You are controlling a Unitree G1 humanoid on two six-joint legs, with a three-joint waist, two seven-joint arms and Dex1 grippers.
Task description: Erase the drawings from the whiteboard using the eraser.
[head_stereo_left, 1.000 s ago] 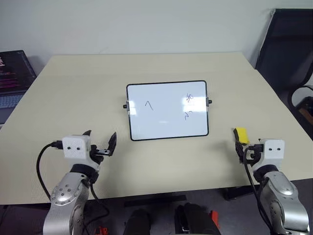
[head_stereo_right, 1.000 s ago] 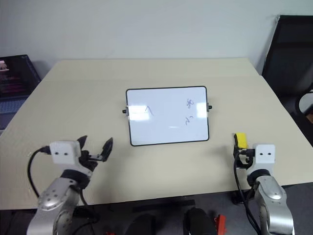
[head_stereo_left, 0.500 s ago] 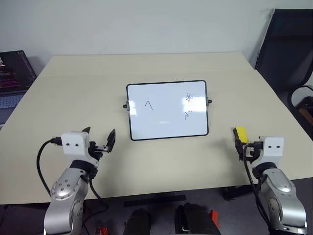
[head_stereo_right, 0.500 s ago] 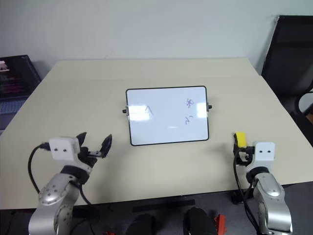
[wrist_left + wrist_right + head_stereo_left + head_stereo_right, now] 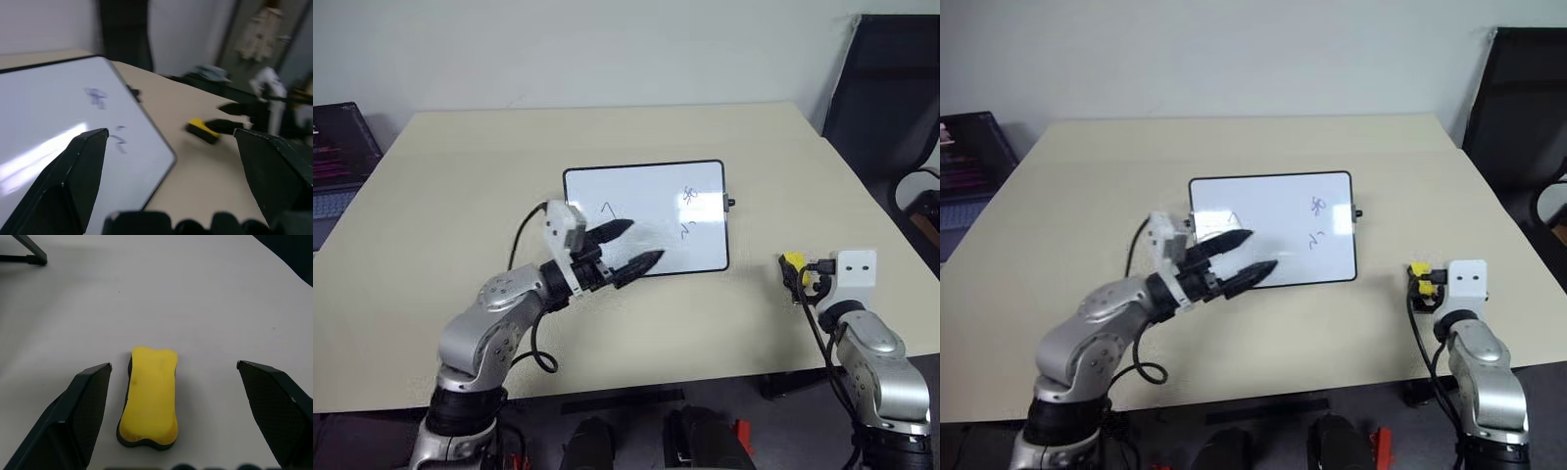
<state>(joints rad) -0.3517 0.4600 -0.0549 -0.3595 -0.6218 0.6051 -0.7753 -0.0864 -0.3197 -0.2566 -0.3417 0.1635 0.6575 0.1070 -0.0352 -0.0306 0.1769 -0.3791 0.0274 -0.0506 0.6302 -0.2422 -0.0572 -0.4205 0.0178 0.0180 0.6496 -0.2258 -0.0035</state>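
The whiteboard (image 5: 646, 217) stands mid-table with a dark caret drawing (image 5: 610, 208) on its left part and two squiggles (image 5: 691, 196) (image 5: 687, 231) near its right side. My left gripper (image 5: 643, 241) hovers open over the board's lower left area, pointing right, nothing between its fingers. The yellow eraser (image 5: 149, 396) lies on the table to the right of the board (image 5: 793, 262). My right gripper (image 5: 174, 364) is open, one finger on either side of the eraser and apart from it. The left wrist view also shows the board (image 5: 58, 112) and eraser (image 5: 203, 129).
The beige table (image 5: 460, 176) has free room around the board. A black chair (image 5: 891, 98) stands off the table's right side, and a laptop (image 5: 337, 147) sits beyond its left edge. The near table edge runs beneath both arms.
My left arm has swung up and to the right, from the near left of the table to over the whiteboard. The right gripper has edged forward around the eraser.
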